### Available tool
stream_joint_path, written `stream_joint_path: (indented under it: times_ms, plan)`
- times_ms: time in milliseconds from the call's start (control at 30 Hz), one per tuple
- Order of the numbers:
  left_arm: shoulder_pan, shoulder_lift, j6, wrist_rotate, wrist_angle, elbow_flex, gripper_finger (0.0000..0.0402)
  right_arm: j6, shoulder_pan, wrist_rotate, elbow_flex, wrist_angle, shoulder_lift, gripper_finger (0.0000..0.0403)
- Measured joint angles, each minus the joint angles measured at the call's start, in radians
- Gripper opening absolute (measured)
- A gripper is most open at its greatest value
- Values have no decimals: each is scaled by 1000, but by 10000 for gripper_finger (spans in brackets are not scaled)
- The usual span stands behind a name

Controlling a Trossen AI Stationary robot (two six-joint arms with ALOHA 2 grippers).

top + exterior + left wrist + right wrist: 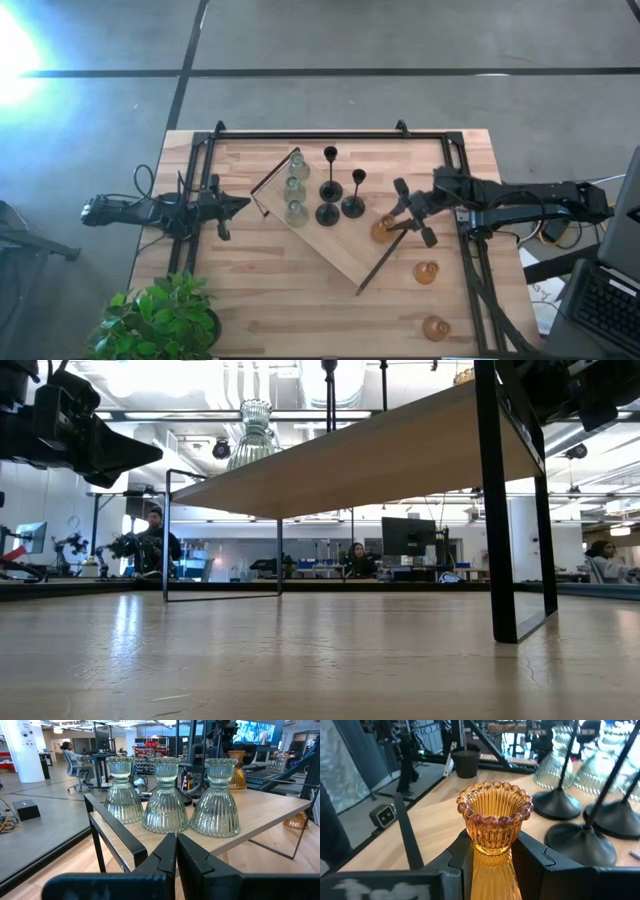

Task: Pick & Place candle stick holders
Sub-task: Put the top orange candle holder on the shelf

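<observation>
Right gripper (pixel 492 852) over wooden board (pixel 330 245) edge, jaws clamped on amber glass holder (pixel 495 820). Left gripper (pixel 235 205) beside board, jaws closed, empty, facing green glass holders (pixel 166 795).

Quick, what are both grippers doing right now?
Left gripper: shut, empty, facing the green glass holders.
Right gripper: shut on an amber holder over the wooden board.
</observation>
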Motion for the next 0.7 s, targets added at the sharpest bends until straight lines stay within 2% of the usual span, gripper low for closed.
stream_joint_path:
  times_ms: [700]
  plan:
    - [0, 0, 0, 0, 0, 0, 16, 45, -1, 0, -37, 57, 13, 95]
